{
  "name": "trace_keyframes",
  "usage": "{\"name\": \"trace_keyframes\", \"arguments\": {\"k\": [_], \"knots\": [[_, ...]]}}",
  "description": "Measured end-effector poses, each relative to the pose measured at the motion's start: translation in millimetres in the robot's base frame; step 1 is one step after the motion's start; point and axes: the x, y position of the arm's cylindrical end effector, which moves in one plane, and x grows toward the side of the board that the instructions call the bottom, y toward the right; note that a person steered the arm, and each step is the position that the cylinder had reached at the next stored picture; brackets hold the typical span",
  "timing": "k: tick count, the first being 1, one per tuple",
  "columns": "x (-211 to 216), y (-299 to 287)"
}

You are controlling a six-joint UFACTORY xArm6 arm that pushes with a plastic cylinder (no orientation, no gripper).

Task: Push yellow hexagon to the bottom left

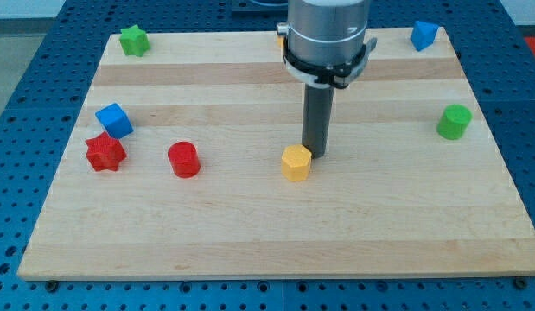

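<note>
Yellow hexagon mid-board (touching my tip, upper-right).

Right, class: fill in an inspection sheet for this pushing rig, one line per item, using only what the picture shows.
Surface: wooden board on a blue perforated base.
Job's things: yellow hexagon near the board's middle.
Clutter: green star, blue cube touching or nearly touching red star, red cylinder, blue triangle, green cylinder.
Grippers: none; my tip sits at the hexagon's upper right edge.
Cables: nothing seen.
Surroundings: grey surface at the upper left and a red area at the upper right, beyond the base.
</note>
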Motion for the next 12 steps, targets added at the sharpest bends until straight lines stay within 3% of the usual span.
{"name": "trace_keyframes", "arguments": {"k": [7,12], "knots": [[102,-121],[119,-233]]}}
